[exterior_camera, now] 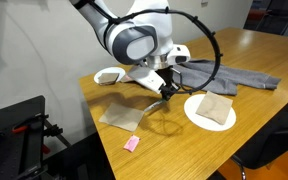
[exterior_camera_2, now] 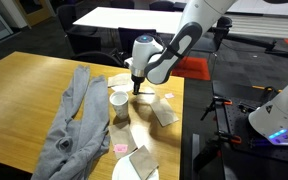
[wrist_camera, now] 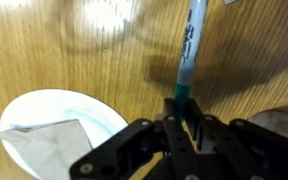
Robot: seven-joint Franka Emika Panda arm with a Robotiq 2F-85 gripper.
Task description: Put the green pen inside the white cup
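My gripper (wrist_camera: 181, 112) is shut on the green pen (wrist_camera: 189, 50), which sticks out past the fingertips over the wooden table. In both exterior views the gripper (exterior_camera: 167, 90) (exterior_camera_2: 136, 88) hangs low over the table. The white cup (exterior_camera_2: 119, 105) stands upright just beside and below the gripper, next to the grey cloth. The cup does not show in the wrist view, and I cannot make it out in the exterior view where the arm is in front.
A white plate (exterior_camera: 192, 103) (exterior_camera_2: 122, 170) (wrist_camera: 44, 108) holds a beige cloth. A grey garment (exterior_camera: 229, 76) (exterior_camera_2: 74, 120), a beige napkin (exterior_camera: 121, 117) (exterior_camera_2: 164, 113), a shallow white bowl (exterior_camera: 109, 75) and a small pink block (exterior_camera: 132, 144) (exterior_camera_2: 119, 149) lie on the table.
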